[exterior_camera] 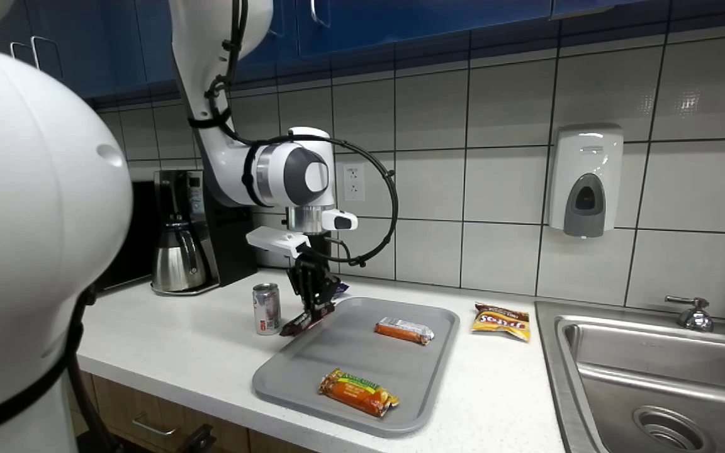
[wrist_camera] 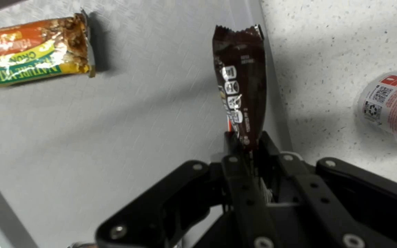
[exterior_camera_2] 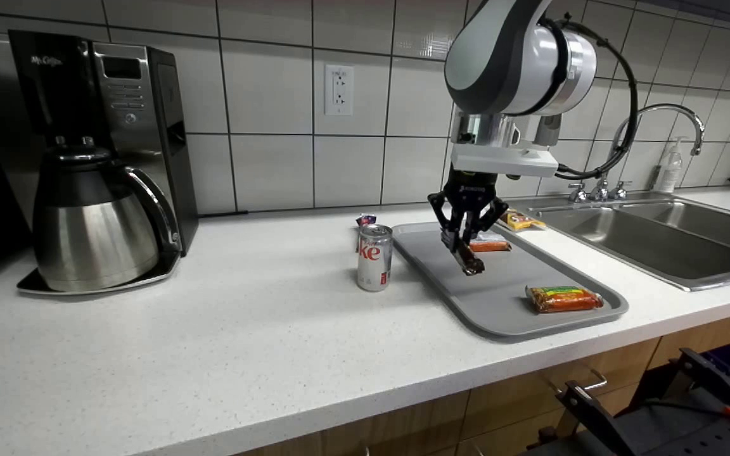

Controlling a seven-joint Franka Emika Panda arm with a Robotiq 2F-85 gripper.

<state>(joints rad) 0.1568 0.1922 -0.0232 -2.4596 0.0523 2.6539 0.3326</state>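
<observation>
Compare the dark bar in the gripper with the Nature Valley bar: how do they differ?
The dark bar is brown with white icons; the Nature Valley bar is orange, yellow and green. The gripper holds the dark bar, while the Nature Valley bar lies on the tray. In the wrist view, the dark bar runs up the picture, the Nature Valley bar roughly across it. Both have printed wrappers.
</observation>
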